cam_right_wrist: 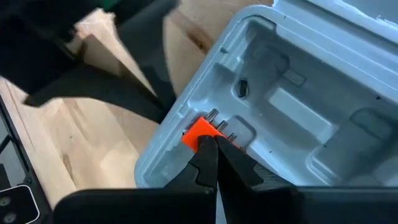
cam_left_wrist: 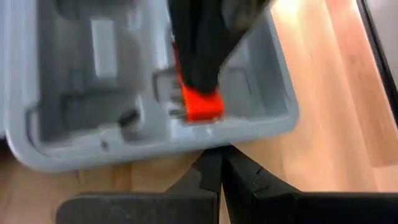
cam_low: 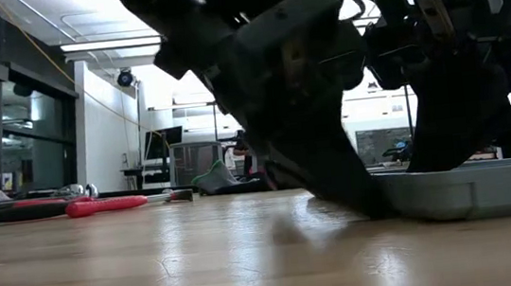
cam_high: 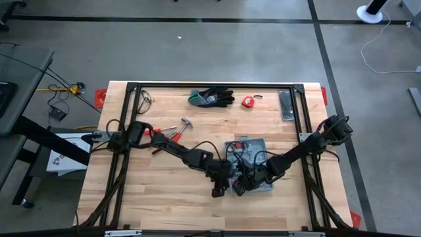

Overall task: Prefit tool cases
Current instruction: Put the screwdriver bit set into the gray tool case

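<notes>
The grey-blue tool case [cam_high: 256,146] lies open on the table's near right part, its moulded recesses [cam_right_wrist: 298,93] facing up. A small orange piece with metal pins [cam_right_wrist: 198,132] sits in a recess by the case's near left wall. My right gripper [cam_right_wrist: 208,142], shut, has its tips on that piece. My left gripper [cam_left_wrist: 221,155], also shut, stands low on the table just outside the same wall [cam_left_wrist: 186,144], pointing at it. My right gripper has its shut fingertips on the orange piece's near edge [cam_right_wrist: 202,138], slanting down from the table's right side. The piece lies in its recess inside the case. My left gripper's tips stand by the case's outer wall [cam_left_wrist: 214,144]; I cannot tell whether they touch it.
Black-and-green gloves [cam_high: 212,97], a red tape measure [cam_high: 248,101] and a dark flat bar [cam_high: 287,105] lie along the far edge. A hammer [cam_high: 186,123] and red-handled pliers [cam_high: 168,133] lie left of centre. A black frame [cam_high: 210,85] borders the table.
</notes>
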Motion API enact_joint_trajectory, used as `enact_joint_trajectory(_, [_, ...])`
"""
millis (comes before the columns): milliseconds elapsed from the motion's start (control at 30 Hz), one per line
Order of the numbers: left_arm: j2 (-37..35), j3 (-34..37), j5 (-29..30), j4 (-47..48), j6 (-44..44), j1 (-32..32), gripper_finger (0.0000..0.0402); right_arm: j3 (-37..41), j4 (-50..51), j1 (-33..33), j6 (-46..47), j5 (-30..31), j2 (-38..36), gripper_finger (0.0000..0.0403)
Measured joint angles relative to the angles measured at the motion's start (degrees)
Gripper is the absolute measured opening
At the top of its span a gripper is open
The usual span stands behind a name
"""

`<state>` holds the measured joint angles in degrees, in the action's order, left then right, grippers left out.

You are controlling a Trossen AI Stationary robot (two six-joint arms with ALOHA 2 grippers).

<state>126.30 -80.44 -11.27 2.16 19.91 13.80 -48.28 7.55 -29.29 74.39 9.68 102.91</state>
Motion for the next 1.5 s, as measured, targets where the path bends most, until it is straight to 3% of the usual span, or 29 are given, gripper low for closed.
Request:
enact_joint_trajectory(400, [0.61,-0.29,-3.92,-1.64,0.34,-6.13,0.0000,-0.01,2.80,1.76,-0.95,0.17,-0.46,0.0000])
enact_joint_trajectory(900, [0.72,-0.99,-0.84,-3.14,-0.50,-7.71,0.0000,-0.91,5.89,4.77,-5.23,-3.41,-0.33,0.0000])
enact_joint_trajectory(1500, [-0.79,-0.93,-4.94,2.99,-0.97,-7.43,0.0000,-0.23,12.62,0.97,2.84,6.57,-6.05,0.0000])
